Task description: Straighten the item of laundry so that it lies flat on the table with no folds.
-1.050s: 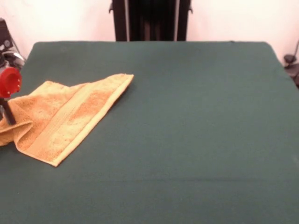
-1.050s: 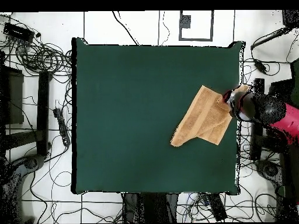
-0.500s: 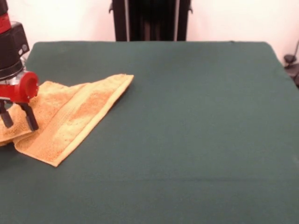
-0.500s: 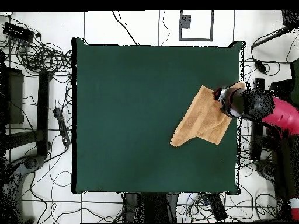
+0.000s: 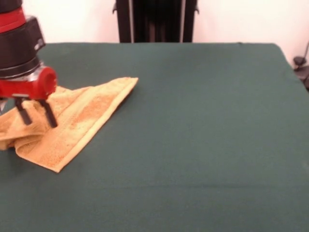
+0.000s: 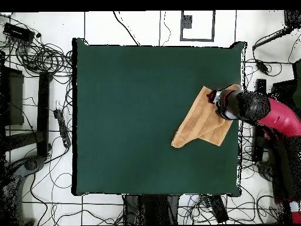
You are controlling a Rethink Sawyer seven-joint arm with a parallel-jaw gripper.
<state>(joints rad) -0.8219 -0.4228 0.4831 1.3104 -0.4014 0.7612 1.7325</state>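
Note:
The item of laundry (image 5: 79, 113) is a golden-orange towel lying folded and rumpled near the left edge of the dark green table (image 5: 193, 125). One corner points toward the table's middle, and the left part is bunched up. My gripper (image 5: 39, 122) stands over that bunched part, open, its two dark fingers (image 5: 48, 113) spread and down at the cloth. From above, the towel (image 6: 197, 123) lies by the table's (image 6: 135, 106) right edge, with the gripper (image 6: 217, 105) over its upper right part. Whether the fingers touch the cloth I cannot tell.
A dark stand (image 5: 154, 21) rises behind the table's far edge. Cables (image 6: 35, 53) and frames lie on the floor all round the table. The towel sits close to the table's side edge (image 6: 240, 118).
The gripper has moved inward from the table's edge, farther over the towel, staying open. The towel's bunched end has shifted slightly with it.

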